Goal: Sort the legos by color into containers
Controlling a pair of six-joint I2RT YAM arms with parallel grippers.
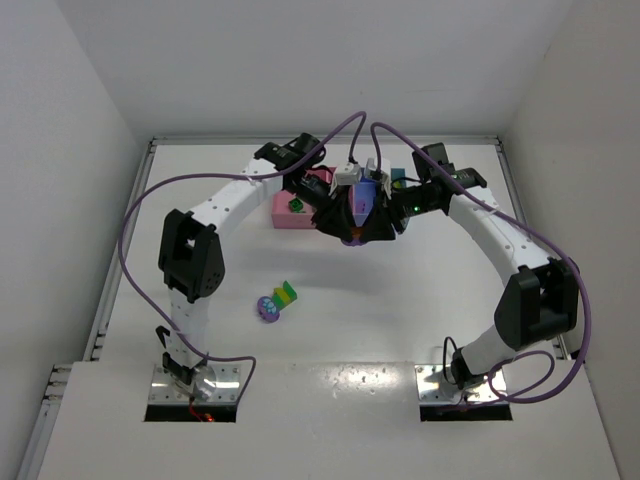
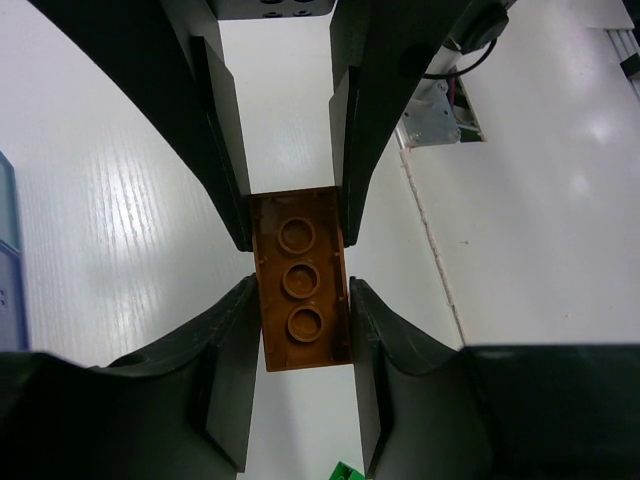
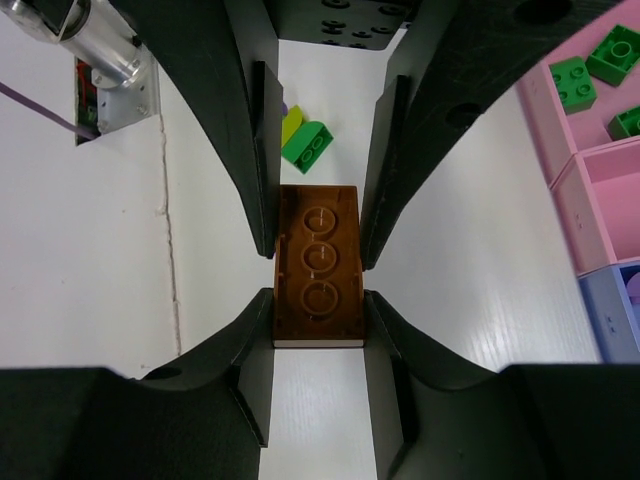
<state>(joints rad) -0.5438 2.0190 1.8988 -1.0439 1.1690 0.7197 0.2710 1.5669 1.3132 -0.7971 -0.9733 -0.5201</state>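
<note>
- left fingers (image 2: 228, 365) pinch one end of the orange brick (image 2: 303, 295), near the tray (image 1: 288, 214);
- right fingers (image 3: 243, 352) pinch its other end

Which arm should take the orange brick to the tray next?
Probably left. The left pincer has just closed on the orange brick, which the right pincer was already holding.

An orange-brown brick (image 2: 300, 293) is clamped at its long sides, three studs showing. On the table (image 1: 400, 300) a green-and-yellow strip (image 1: 287, 293) lies against a round purple piece (image 1: 268, 309). Three green bricks (image 3: 572, 85) sit in a pink compartment (image 3: 585, 135) — a purple-blue compartment (image 3: 600, 310) lies nearby, an empty pink one between.
</note>
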